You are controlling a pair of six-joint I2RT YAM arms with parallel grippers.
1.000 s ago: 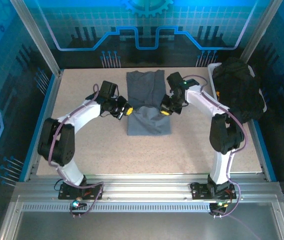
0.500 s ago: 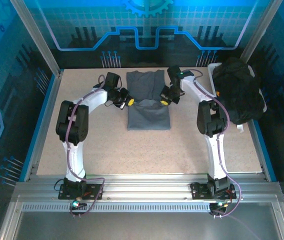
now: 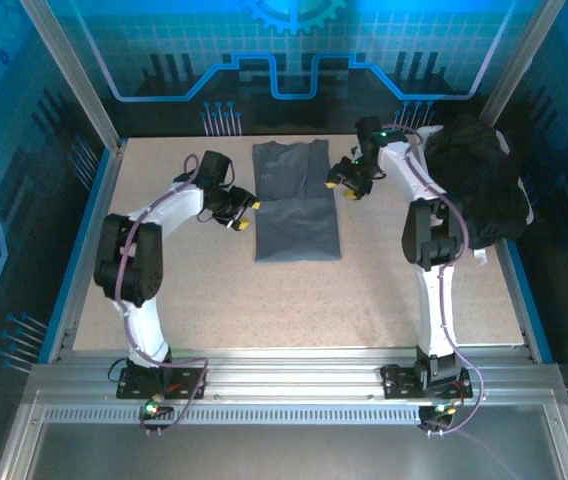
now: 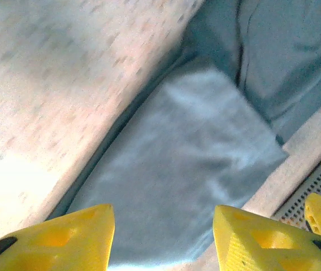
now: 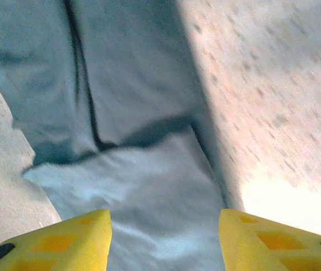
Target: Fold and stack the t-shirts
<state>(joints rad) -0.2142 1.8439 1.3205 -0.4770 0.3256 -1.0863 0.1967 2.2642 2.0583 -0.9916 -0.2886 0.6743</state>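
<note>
We just released: left gripper (image 3: 244, 214) and right gripper (image 3: 341, 189) parted, empty, beside the blue-grey t-shirt (image 3: 297, 215). Fold probably landed; wrist views blurry.

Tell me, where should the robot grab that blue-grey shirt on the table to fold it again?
Probably at its two near corners, each gripper sliding in low from its own side. The blue-grey shirt lies flat as a long rectangle, so only its edges offer cloth to pinch, and the left gripper and right gripper flank it, open.
</note>
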